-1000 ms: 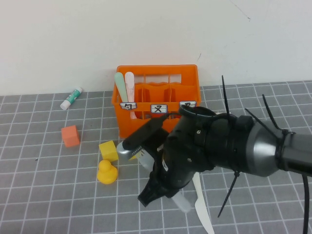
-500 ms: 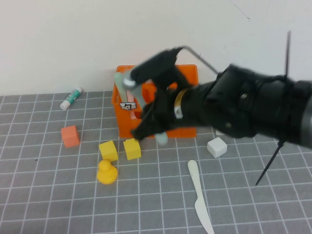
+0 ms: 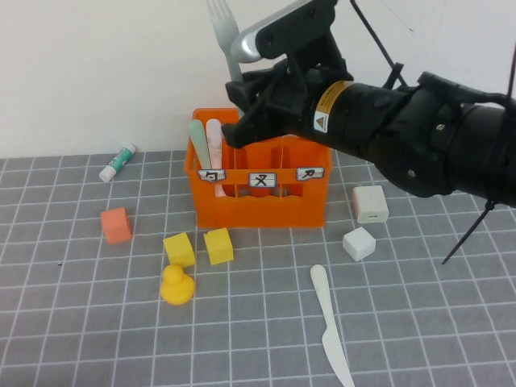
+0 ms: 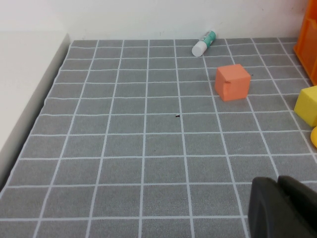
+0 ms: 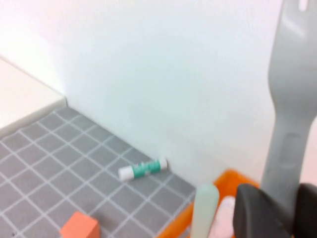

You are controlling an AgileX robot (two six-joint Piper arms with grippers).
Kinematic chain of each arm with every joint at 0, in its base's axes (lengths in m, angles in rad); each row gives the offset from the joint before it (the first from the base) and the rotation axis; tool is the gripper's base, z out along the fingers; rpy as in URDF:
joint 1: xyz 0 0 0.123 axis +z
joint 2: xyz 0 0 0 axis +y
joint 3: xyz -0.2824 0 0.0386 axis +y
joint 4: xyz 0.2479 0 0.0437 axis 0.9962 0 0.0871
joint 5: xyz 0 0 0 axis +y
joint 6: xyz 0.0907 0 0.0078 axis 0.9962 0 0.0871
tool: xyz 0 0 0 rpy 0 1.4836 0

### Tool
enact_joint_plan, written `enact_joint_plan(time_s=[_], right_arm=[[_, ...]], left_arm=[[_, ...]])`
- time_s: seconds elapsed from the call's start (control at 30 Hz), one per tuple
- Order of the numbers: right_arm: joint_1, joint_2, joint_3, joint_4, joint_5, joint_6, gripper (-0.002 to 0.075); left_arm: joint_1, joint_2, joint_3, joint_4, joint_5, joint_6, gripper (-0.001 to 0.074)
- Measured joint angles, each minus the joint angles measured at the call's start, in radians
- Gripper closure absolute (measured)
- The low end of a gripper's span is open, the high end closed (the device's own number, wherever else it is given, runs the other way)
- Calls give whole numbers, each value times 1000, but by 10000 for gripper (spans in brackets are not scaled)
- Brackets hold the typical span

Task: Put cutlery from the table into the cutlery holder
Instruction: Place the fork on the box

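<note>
Two spoons (image 3: 206, 145) in holder's (image 3: 266, 205) left compartment; knife (image 3: 329, 322) on table (image 3: 81, 322) before it

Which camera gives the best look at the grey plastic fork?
The high view: the grey plastic fork stands prongs-up in the right tool. The right wrist view shows only part of it; the left wrist view shows none.

Your grey tiled desk (image 3: 97, 322) carries the orange cutlery holder (image 3: 262, 205), a cream knife (image 3: 329, 326), yellow duck (image 3: 176, 284), coloured cubes and a tube (image 3: 118, 162).

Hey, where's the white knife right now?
In the high view, the cream-white knife lies flat on the table, right of centre, in front of the orange cutlery holder, near a white cube.
</note>
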Motion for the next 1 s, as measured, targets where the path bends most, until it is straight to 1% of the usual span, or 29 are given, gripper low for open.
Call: enact_joint_plan(time_s=[0.33, 0.47, 0.63, 0.87, 1.0], right_arm=[[-37, 112, 2, 15, -248, -28, 575], [-51, 154, 2, 87, -277, -46, 575], [-68, 230, 2, 173, -342, -138, 575], [-76, 301, 2, 209, -400, -170, 575], [-76, 308, 2, 257, -403, -235, 567]], left_arm=[[0, 0, 0, 0, 0, 0, 736], [0, 0, 0, 0, 0, 0, 736], [0, 0, 0, 0, 0, 0, 736], [0, 0, 0, 0, 2, 2, 736], [0, 0, 0, 0, 2, 2, 736]])
